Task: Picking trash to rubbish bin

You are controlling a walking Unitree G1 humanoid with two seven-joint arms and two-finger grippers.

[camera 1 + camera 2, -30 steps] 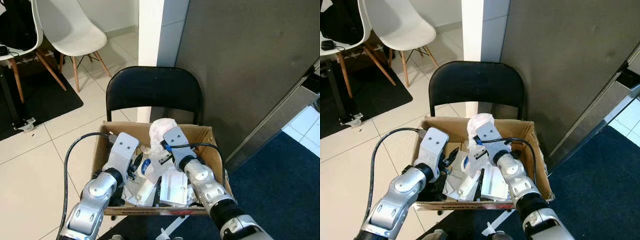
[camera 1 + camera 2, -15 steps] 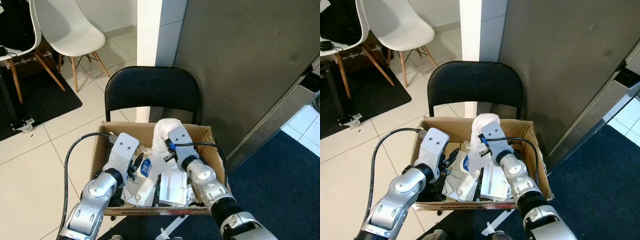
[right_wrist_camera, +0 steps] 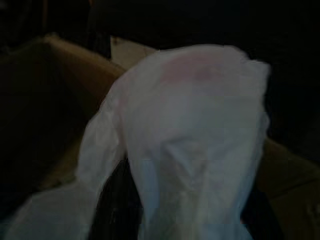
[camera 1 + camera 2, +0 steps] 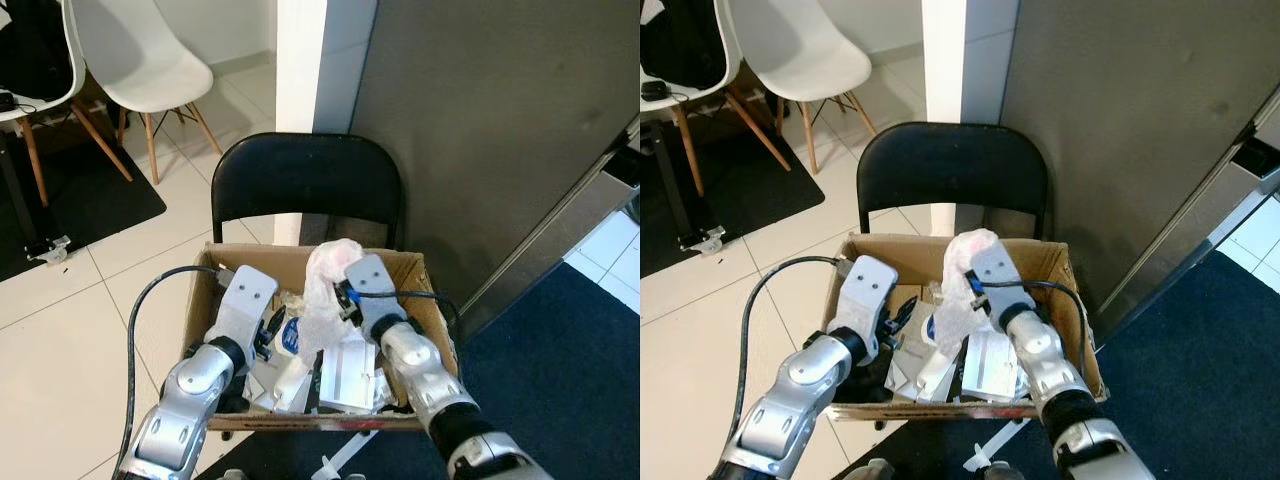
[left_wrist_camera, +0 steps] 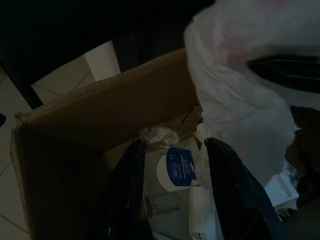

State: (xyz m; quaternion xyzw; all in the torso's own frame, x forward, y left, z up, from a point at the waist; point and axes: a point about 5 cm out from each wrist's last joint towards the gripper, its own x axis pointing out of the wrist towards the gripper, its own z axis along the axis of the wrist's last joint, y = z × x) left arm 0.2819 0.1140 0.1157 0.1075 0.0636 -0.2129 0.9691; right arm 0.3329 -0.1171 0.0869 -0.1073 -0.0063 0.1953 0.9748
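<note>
A brown cardboard box stuffed with paper and packaging trash rests on the seat of a black folding chair. A crumpled white plastic bag hangs over the middle of the box, with my right gripper's fingers wide apart around it; the bag drapes over that gripper's fingers. My left gripper is open low inside the box's left half, its fingers either side of a white item with a blue label.
A grey panel wall rises right behind the chair, with a white pillar beside it. White chairs and a black mat lie at the far left. Dark blue carpet is to the right, tiled floor to the left.
My right gripper has shifted slightly to the right over the box, and the white bag now hangs longer beneath it. The left arm has stayed put.
</note>
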